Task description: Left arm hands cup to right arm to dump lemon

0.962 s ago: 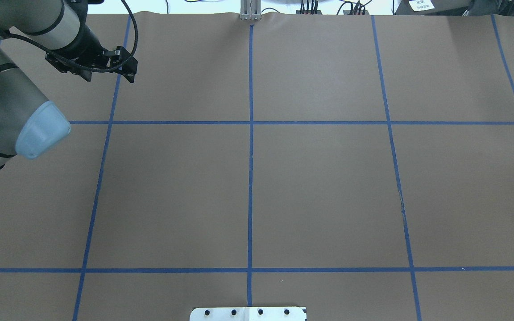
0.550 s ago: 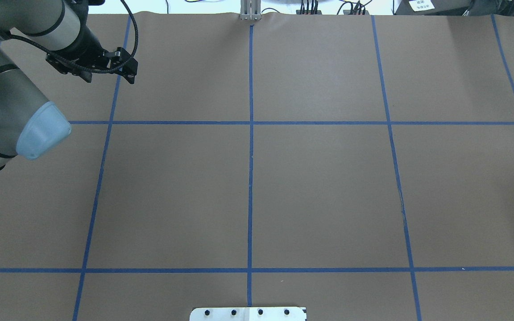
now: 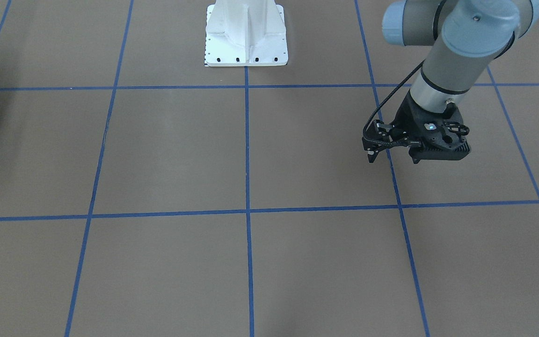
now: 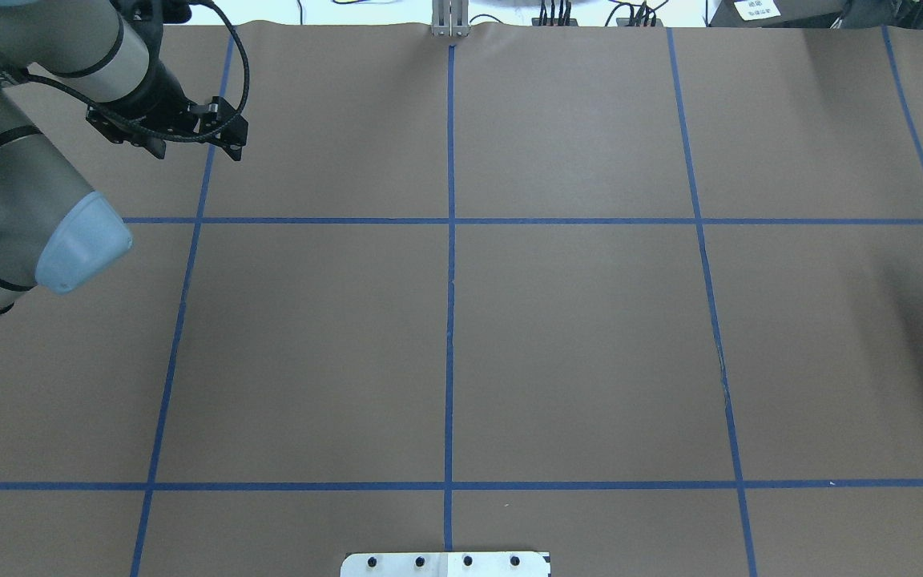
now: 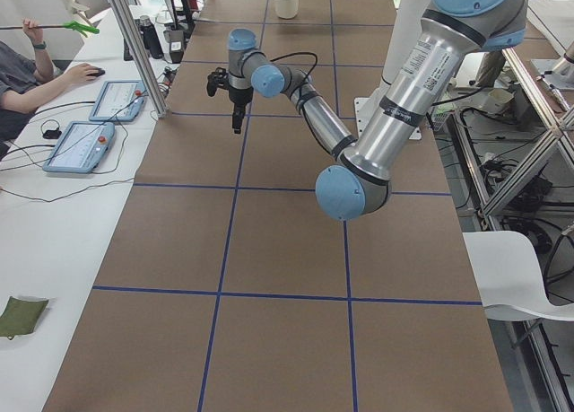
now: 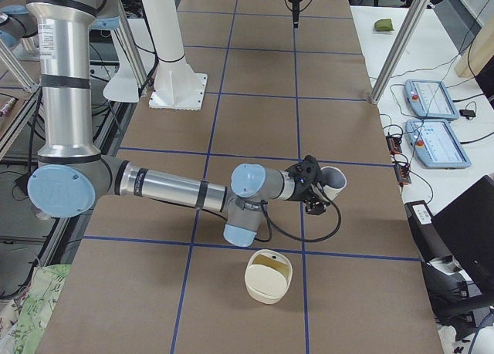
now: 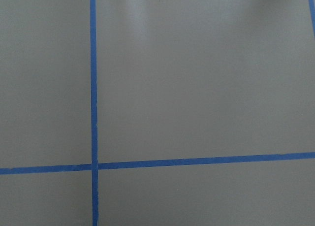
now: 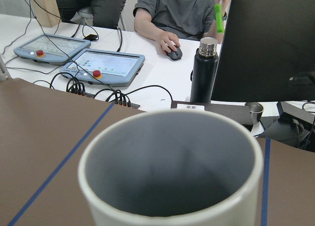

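Brown paper [image 4: 574, 344] crossed by blue tape lines [image 4: 450, 320] is covering the whole table you are working at. Starting nearest in the right-end view, you are seeing a cream tub [image 6: 266, 292] sitting on the paper at lower middle. A dull yellow patch [image 6: 268, 264] is showing inside it; at this size you cannot tell whether that is the lemon.

Just beyond the tub, the right arm [image 6: 170, 188] is stretching low across the middle of the frame. The cup [image 6: 334, 183] is being held roughly upright right at the tip of the right gripper [image 6: 315, 186]. The fingers are pinching it. The cup is lifted clear of the paper.

The right wrist camera is looking over the white rim into the cup's grey inside. Past the rim, a black bottle [image 8: 204, 71], two tablets [image 8: 101, 66] and a person's hand [image 8: 167, 39] on a mouse are showing on a white desk.

Farthest off, well apart from the cup, the left gripper [image 5: 235, 125] is hanging above a blue line and pointing down. Its fingers are spread.
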Robot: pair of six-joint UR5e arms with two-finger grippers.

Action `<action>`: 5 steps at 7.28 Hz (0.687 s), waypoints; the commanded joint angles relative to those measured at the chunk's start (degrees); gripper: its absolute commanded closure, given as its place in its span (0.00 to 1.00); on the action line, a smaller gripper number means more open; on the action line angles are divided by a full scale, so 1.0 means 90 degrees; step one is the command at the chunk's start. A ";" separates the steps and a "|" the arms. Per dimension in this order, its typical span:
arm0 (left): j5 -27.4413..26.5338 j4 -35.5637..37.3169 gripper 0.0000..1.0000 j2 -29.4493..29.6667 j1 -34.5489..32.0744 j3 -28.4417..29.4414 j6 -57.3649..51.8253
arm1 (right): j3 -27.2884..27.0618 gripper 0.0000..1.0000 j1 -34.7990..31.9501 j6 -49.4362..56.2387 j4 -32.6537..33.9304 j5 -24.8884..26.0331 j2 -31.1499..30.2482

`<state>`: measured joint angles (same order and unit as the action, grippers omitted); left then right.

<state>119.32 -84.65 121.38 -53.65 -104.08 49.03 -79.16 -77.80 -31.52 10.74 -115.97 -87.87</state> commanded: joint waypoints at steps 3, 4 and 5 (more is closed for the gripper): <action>0.0023 -0.0115 0.00 0.0388 0.0374 0.0177 0.1199 | -0.1074 0.88 0.2642 0.0524 0.2518 0.3133 0.1009; 0.0023 -0.0560 0.00 0.0554 0.0424 0.0342 0.1686 | -0.1542 0.88 0.3006 0.0233 0.3320 0.3323 0.1332; 0.0023 -0.1522 0.00 0.0556 0.0434 0.0556 0.2281 | -0.1933 0.88 0.3484 -0.0195 0.3995 0.3818 0.1664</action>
<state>119.52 -90.46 125.62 -50.14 -101.12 63.51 -91.68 -52.02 -29.25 38.12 -86.85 -76.78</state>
